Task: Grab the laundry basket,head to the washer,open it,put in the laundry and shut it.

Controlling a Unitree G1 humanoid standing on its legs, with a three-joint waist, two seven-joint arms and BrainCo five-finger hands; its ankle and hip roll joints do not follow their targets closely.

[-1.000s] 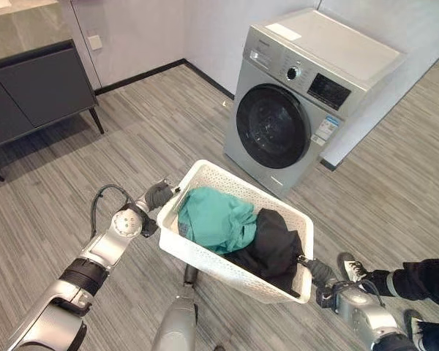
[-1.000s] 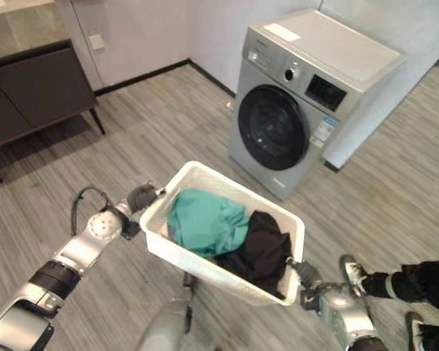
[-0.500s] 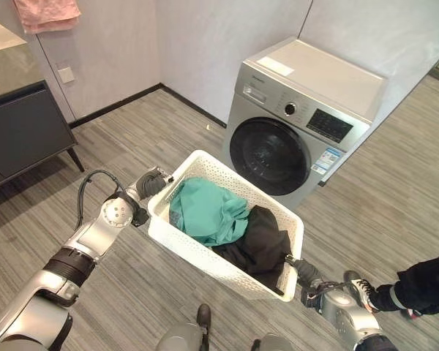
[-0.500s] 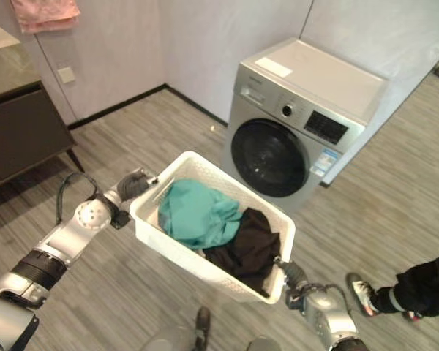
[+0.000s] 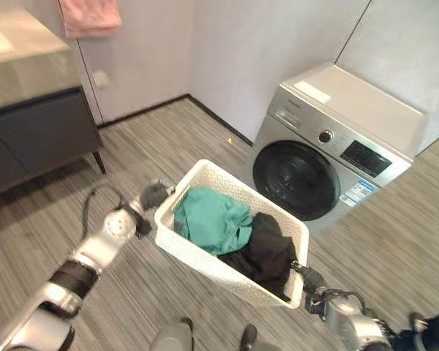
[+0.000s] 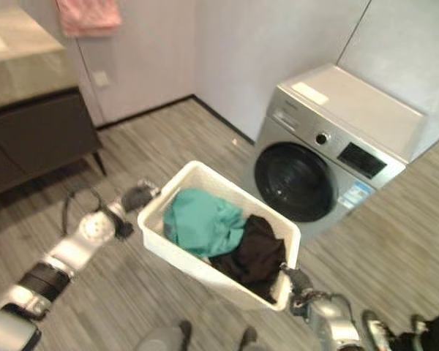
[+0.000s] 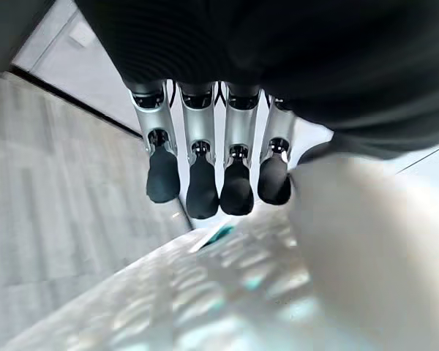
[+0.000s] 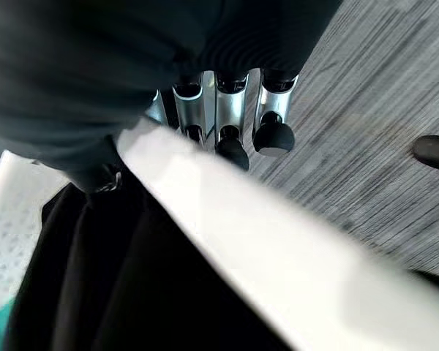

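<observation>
Hands grip the basket (image 5: 205,259) rim: left hand (image 5: 154,194) and right hand (image 5: 312,278) at opposite ends, fingers curled round it. Teal cloth (image 5: 213,219) and black cloth (image 5: 269,248) lie inside, washer (image 5: 329,153) just beyond.

I'm carrying the white laundry basket (image 6: 177,252), teal and black clothes (image 6: 223,235) inside, between my left robot hand (image 6: 135,197) and right robot hand (image 6: 298,280), facing the washer (image 6: 329,164).

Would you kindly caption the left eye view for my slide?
Both hands, left and right, carry the laundry basket toward the closed washer.
</observation>
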